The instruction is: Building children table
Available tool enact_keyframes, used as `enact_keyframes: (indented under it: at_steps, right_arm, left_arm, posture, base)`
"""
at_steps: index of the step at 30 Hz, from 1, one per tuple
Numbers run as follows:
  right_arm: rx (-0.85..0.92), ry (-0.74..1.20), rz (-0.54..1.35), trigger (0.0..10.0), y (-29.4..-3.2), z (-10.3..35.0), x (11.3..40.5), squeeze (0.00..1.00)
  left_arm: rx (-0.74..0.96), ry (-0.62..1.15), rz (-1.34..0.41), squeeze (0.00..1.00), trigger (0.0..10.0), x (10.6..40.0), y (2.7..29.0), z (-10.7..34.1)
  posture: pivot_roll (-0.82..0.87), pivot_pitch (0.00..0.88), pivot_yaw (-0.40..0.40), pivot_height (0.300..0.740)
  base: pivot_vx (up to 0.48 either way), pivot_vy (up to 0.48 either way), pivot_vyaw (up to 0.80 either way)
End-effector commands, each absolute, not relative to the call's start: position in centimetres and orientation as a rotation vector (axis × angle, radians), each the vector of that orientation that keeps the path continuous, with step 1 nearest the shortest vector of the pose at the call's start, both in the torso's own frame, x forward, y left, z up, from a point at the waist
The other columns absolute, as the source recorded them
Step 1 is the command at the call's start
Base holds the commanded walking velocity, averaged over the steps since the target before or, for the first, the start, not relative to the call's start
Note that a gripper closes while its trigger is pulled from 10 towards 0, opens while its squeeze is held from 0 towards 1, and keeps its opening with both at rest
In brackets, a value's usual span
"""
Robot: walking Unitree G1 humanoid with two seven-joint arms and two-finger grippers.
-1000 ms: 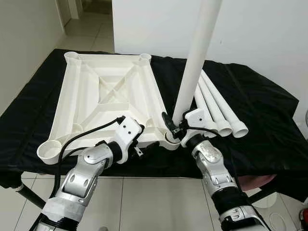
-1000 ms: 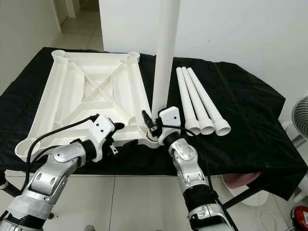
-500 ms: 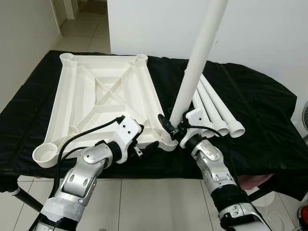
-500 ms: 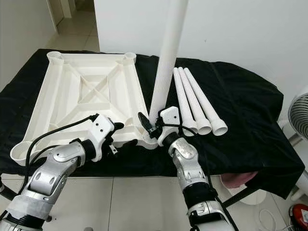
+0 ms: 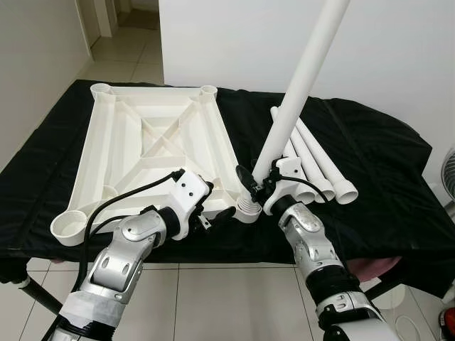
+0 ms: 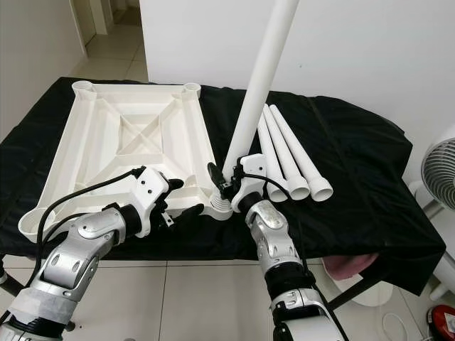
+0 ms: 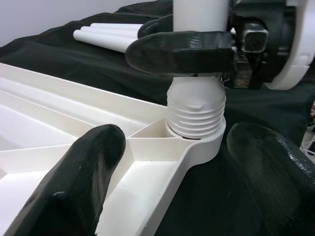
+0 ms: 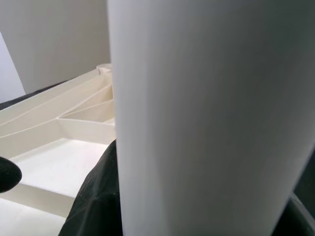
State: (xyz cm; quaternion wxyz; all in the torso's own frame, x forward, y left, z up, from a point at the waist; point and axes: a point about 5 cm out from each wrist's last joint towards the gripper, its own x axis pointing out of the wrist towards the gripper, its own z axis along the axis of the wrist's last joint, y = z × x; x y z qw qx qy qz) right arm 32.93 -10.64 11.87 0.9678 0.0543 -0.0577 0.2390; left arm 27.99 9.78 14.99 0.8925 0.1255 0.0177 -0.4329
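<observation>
White tabletop (image 5: 153,153) upside down on black-covered counter (image 5: 384,185). Right gripper (image 5: 257,186) jaws clamped on a white leg (image 5: 295,99), tilted, threaded end sitting in near right corner socket (image 7: 194,142). Left gripper (image 7: 172,187) at tabletop's near edge, jaws wide, straddling the rim beside that socket. Three spare legs (image 5: 320,160) lying side by side, right of tabletop.

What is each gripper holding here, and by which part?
The right gripper clamps the long white plastic table leg near its threaded lower end, at the corner socket of the upturned white tabletop. The left gripper is open around that corner, holding nothing.
</observation>
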Motion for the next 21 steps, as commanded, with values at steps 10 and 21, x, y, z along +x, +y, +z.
enact_keyframes:
  at_steps: [10, 21]
  right_arm:
    - [0.060, -0.109, 0.434, 10.0, -11.8, 8.7, 30.6, 0.00]
    - [-0.087, -0.053, 0.549, 10.0, -10.6, 8.8, 31.3, 0.00]
  left_arm:
    - [0.258, 0.028, -0.860, 0.00, 10.0, 28.2, 10.0, 15.4]
    - [0.263, 0.021, -0.857, 0.00, 10.0, 28.4, 10.1, 15.7]
  posture:
    - [0.00, 0.000, -0.057, 0.740]
    - [0.00, 0.000, -0.055, 0.740]
  base:
    - [0.000, 0.000, 0.00]
    - [0.000, 0.000, 0.00]
